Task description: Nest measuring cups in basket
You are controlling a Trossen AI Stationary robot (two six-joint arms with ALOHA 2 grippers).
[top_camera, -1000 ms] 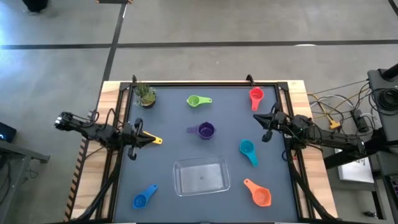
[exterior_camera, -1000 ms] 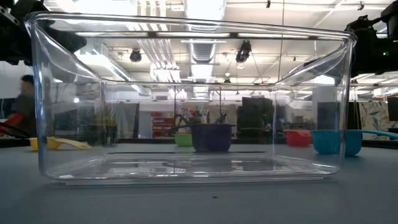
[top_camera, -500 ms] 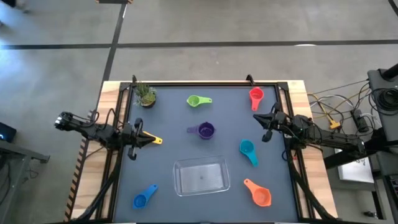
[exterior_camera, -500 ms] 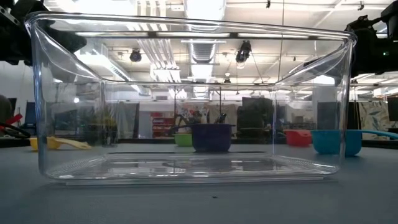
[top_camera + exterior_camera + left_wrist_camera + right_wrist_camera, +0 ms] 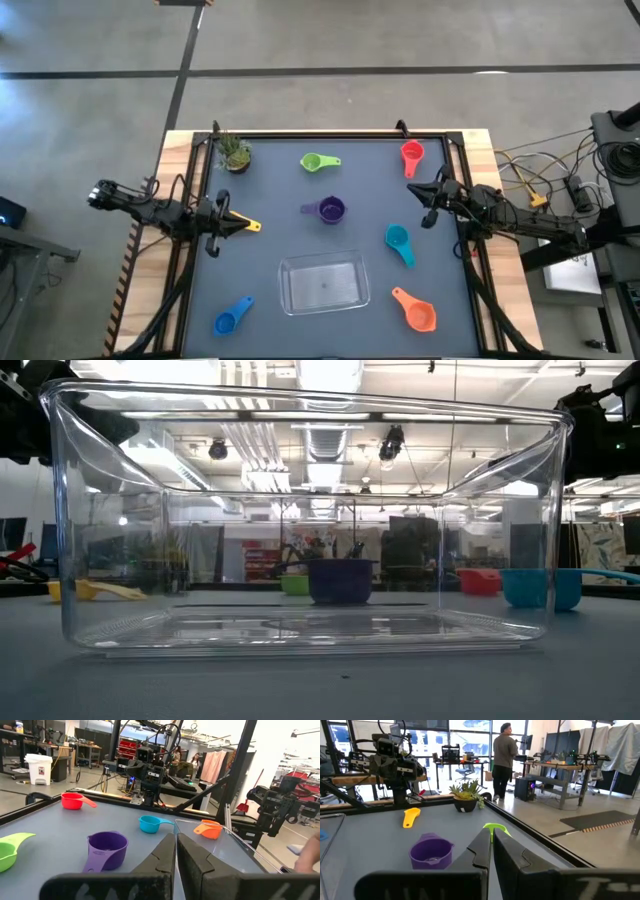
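Seven measuring cups lie apart on the dark mat, each on its base: green, red, purple, teal, orange, blue, and yellow, partly hidden under my left gripper. The clear basket stands at the near middle with nothing in it. My left gripper hovers shut at the left edge above the yellow cup. My right gripper hovers shut at the right edge, between the red and teal cups.
A small potted plant stands in the far left corner. A raised black frame runs round the mat. Open mat lies between the cups and around the basket. A person stands in the room far beyond the table.
Both arms and all cups have kept still. In the low view, a person in the room behind the table's left side has walked out of the picture.
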